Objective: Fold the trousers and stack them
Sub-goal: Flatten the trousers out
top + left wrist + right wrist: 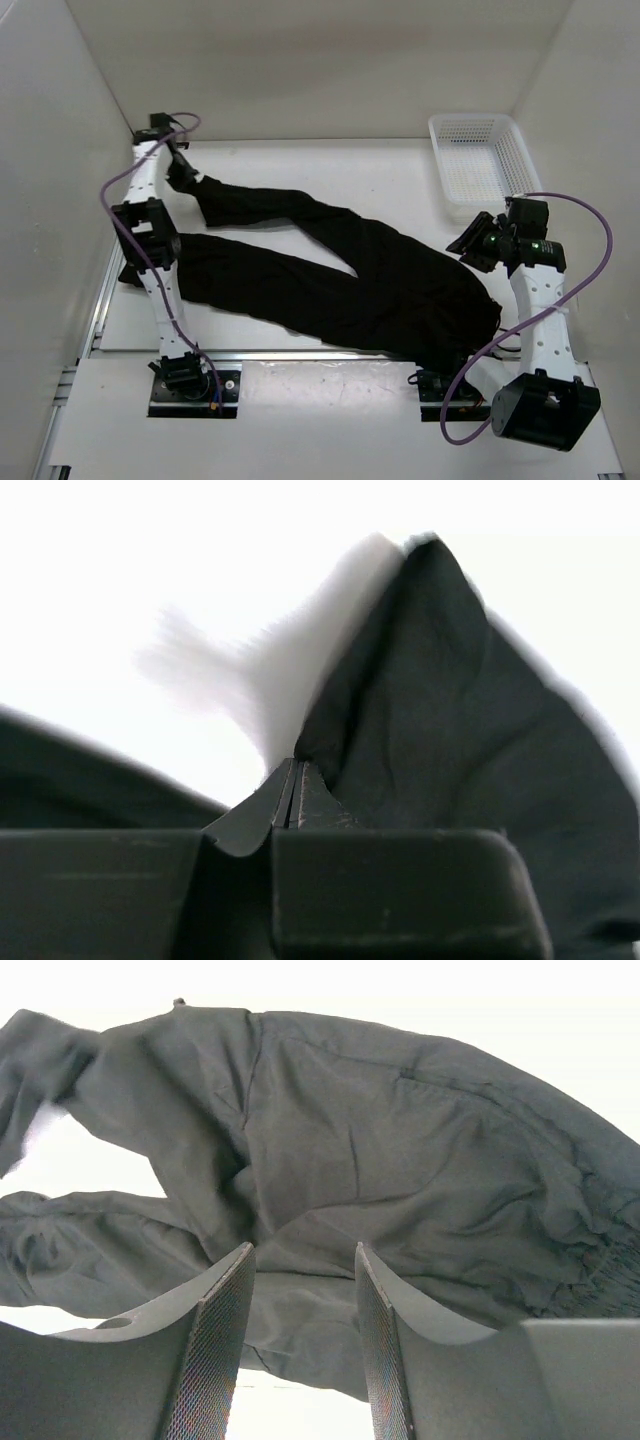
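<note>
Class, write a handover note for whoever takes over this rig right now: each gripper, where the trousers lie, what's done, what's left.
Left gripper: shut on the far leg's end.
Right gripper: open, over the waist end, holding nothing.
Trousers: spread across the table, legs pointing left.
Done: one grip taken, no fold yet.
Left: fold and stack.
</note>
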`<state>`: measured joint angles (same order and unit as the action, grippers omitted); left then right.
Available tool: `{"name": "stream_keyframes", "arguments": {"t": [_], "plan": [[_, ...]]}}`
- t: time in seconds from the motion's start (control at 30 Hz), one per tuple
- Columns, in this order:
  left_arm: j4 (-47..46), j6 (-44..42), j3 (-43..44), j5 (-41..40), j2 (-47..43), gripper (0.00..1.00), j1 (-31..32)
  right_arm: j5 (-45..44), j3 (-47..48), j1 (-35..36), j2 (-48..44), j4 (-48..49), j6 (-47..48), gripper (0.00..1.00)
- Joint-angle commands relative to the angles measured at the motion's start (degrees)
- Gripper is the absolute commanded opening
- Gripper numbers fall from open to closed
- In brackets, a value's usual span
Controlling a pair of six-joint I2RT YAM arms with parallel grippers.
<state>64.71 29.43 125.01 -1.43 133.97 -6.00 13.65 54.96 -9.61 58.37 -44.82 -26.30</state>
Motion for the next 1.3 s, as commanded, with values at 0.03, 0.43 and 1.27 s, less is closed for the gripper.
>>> {"name": "stream_keyframes", "arguments": {"t": [0.03,0.43,1.27], "plan": [[0.9,1.3,7.4,-3.0,-9.4,0.10,-7.4,0.0,2.3,0.2,1.0,1.9,1.3,0.50],[3.5,-0.2,9.0,3.0,-4.9,0.46,-7.9,1.0,2.3,0.2,3.2,3.0,1.8,0.50],[2.9,2.2,0.6,-2.9,-5.3,0.10,-9.6,2.7,0.4,-1.1,8.4,8.9,-3.0,0.81]]}}
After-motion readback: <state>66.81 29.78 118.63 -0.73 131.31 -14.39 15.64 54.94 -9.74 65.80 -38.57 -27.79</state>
